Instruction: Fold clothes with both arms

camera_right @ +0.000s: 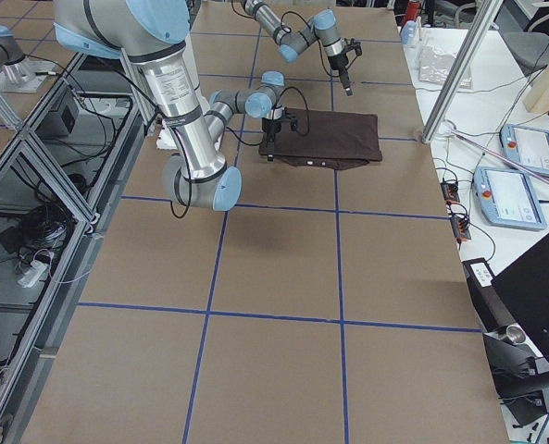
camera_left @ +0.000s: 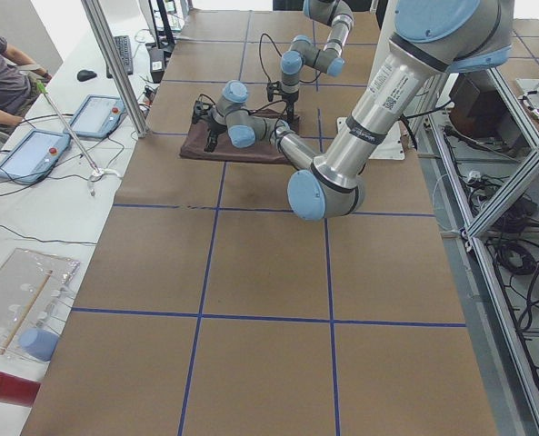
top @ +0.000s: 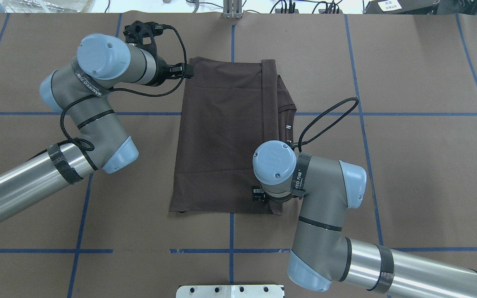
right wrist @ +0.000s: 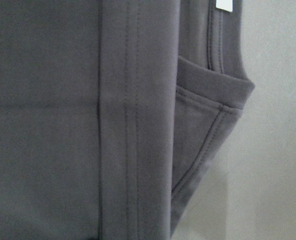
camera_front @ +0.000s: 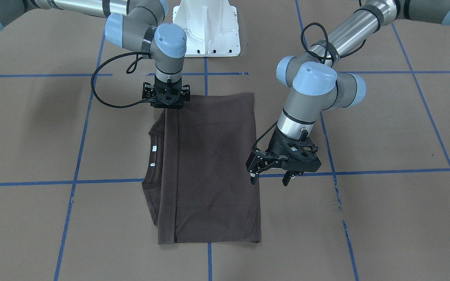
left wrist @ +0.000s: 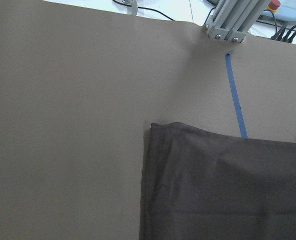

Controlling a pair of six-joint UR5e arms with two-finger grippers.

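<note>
The dark brown-grey T-shirt [camera_front: 213,168] lies flat on the table, folded into a tall rectangle; it also shows from overhead [top: 222,136]. Its collar [camera_front: 154,140] and white neck tags [camera_front: 154,148] stick out on one long side. My left gripper [camera_front: 270,180] is open and empty, hovering just off the shirt's plain long edge; from overhead [top: 184,71] it is at the far corner. My right gripper [camera_front: 166,102] is down at the shirt's corner nearest my base, on the collar side, its linkage spread open. The right wrist view shows only the hem and collar [right wrist: 212,100], no fingers.
The table is covered in brown paper with blue tape lines [camera_front: 92,181]. The white pedestal base [camera_front: 206,27] stands behind the shirt. An aluminium post [left wrist: 227,20] stands at the far table edge. An operator [camera_left: 1,73] and tablets [camera_left: 33,154] are beside the table.
</note>
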